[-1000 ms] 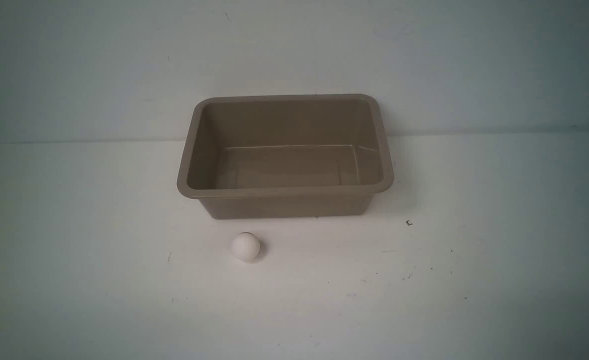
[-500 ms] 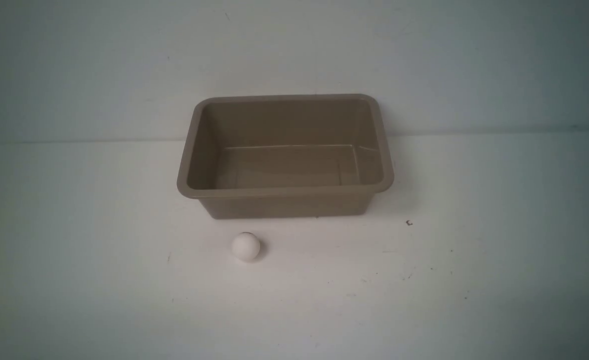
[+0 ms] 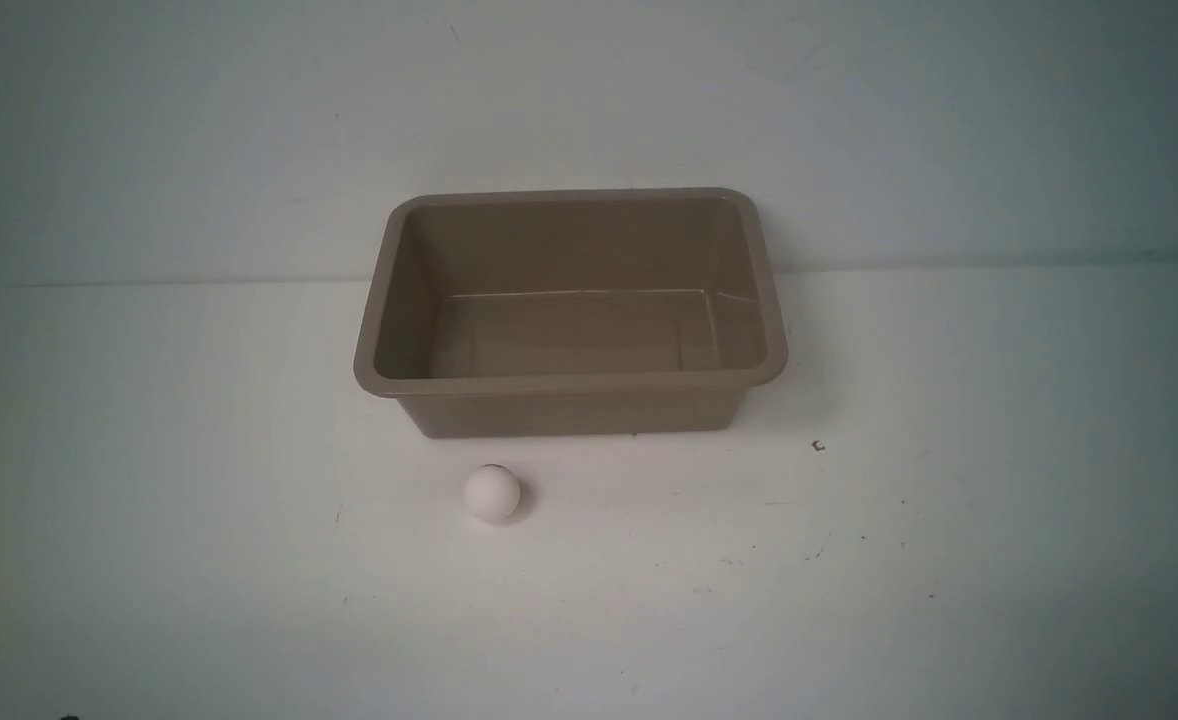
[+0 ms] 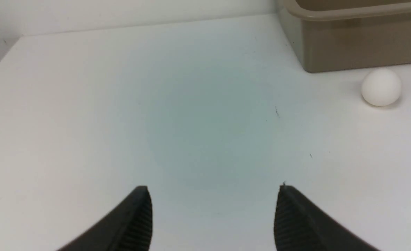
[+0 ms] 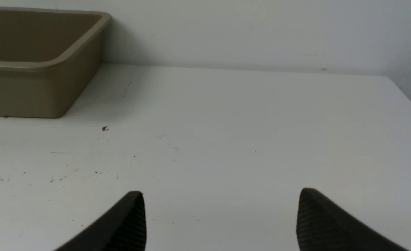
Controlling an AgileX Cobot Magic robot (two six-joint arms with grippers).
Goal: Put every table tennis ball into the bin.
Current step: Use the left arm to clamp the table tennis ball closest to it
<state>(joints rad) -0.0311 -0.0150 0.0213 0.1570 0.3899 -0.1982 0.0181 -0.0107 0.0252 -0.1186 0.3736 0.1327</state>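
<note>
Left pincer (image 4: 212,190): jaws spread, nothing between them, hanging above bare counter (image 4: 87,104). Its wrist camera catches the ball (image 3: 492,493), well ahead of the tips and off the line of the gap, so expect to swing inward toward the robot's right as well as reach forward. The ball sits on the counter, left of centre in the front view, just in front of the bin (image 3: 569,383)'s near wall and apart from it. It is round, so you have no long axis to match. The bin runs long side left to right and holds nothing. Right pincer (image 5: 221,193): also spread and empty, and its camera shows the bin's corner but no ball. Your left arm looks the nearer one. Mind the near wall when the jaws come around the ball.
</note>
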